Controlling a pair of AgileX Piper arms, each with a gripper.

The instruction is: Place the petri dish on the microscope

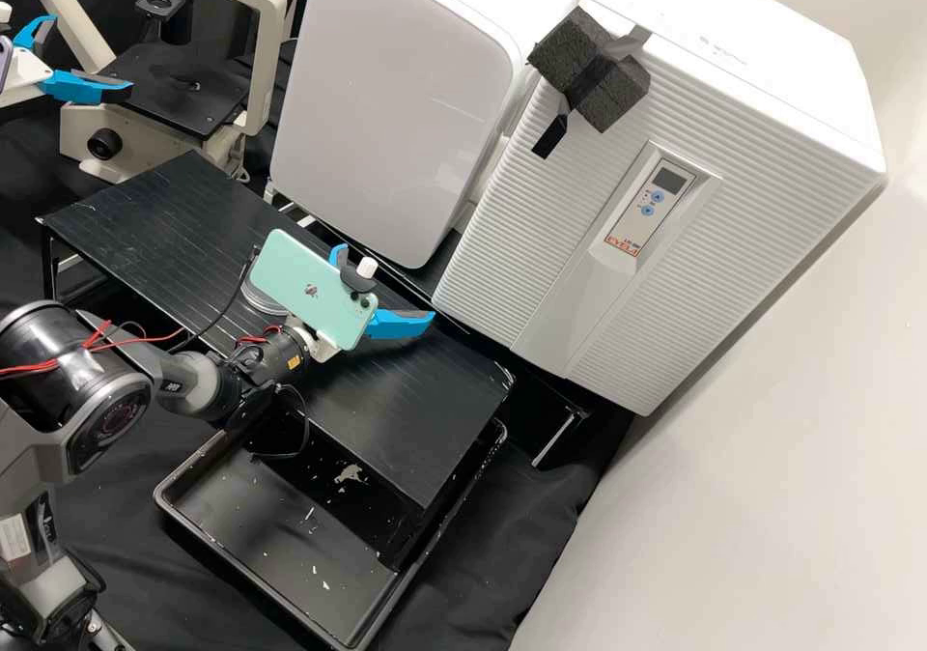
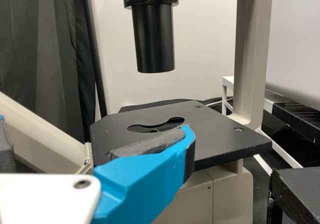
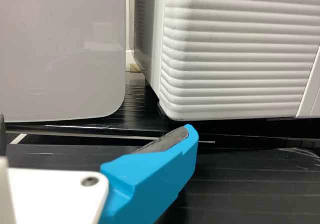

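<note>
Left gripper (image 1: 92, 54), one, cut off by the high view's left edge: two blue fingers (image 1: 87, 86), spread well apart, near the microscope's stage; contact with the stage impossible to tell. Sliver of one mauve phone (image 1: 5, 60) beside it, mostly out of frame.

Microscope (image 1: 174, 96), one, cropped at the top in the high view; black stage with a bean-shaped opening, partly masked by a blue finger in the left wrist view. Right arm (image 1: 111, 419), dark grey, cropped at the left edge, with red wires.

Black slatted rack (image 1: 150, 226), partly covered by the right arm. Petri dish (image 1: 256, 297), clear, on the rack, half hidden behind the mint phone; single or stacked, hard to make out.

Black tray (image 1: 208, 556), one, beneath the rack's near end and partly hidden by it; pale flecks inside. Mint phone (image 1: 314, 289), one, mounted on the right gripper.

Right gripper (image 1: 389, 284), one, above the rack: two blue fingers, wide apart, one partly masked by the phone mount. In the right wrist view, one blue finger, and just a dark edge of the other at the border.

White cabinets, two: one smooth (image 1: 396, 81), one ribbed (image 1: 541, 245), with display, two blue buttons and dark foam blocks (image 1: 589, 71) on its upper edge.
</note>
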